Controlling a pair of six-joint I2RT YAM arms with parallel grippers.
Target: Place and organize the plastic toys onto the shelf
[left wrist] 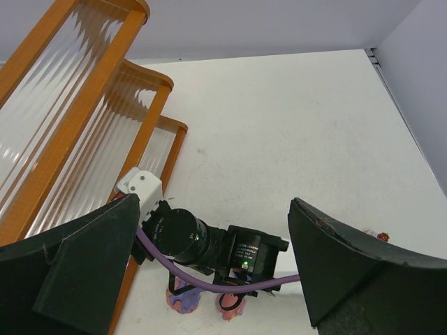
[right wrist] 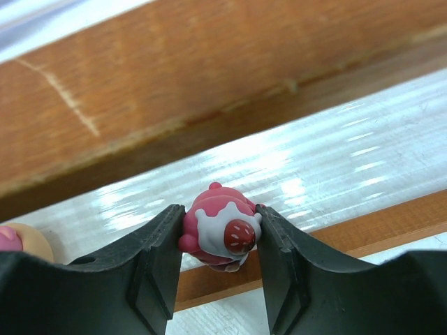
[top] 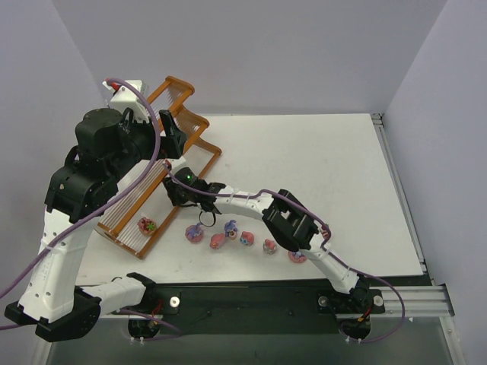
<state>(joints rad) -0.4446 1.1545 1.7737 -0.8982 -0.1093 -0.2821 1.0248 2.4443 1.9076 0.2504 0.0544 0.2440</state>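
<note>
Six plastic toys (top: 230, 226) lie loose in a short row on the white worktop (top: 327, 175), close to its near edge and just to the right of the shelf (top: 122, 217). The shelf takes the left side of the worktop and runs slanted toward the far left corner. The left arm (top: 99, 152) hangs over the shelf and hides a large part of the tiers from above; its jaws are wide apart and hold nothing. The right arm (top: 289, 220) reaches across the loose toys to the lowest tier, and its jaws are opening around one toy (right wrist: 222, 234) over the pale rods, beside the orange-brown frame. I cannot tell if it touches the rods. This toy is round and pink, with a white patch and a red strawberry-like spot in front. One more toy (top: 147, 224), pink with green, sits on the same tier nearby.
</note>
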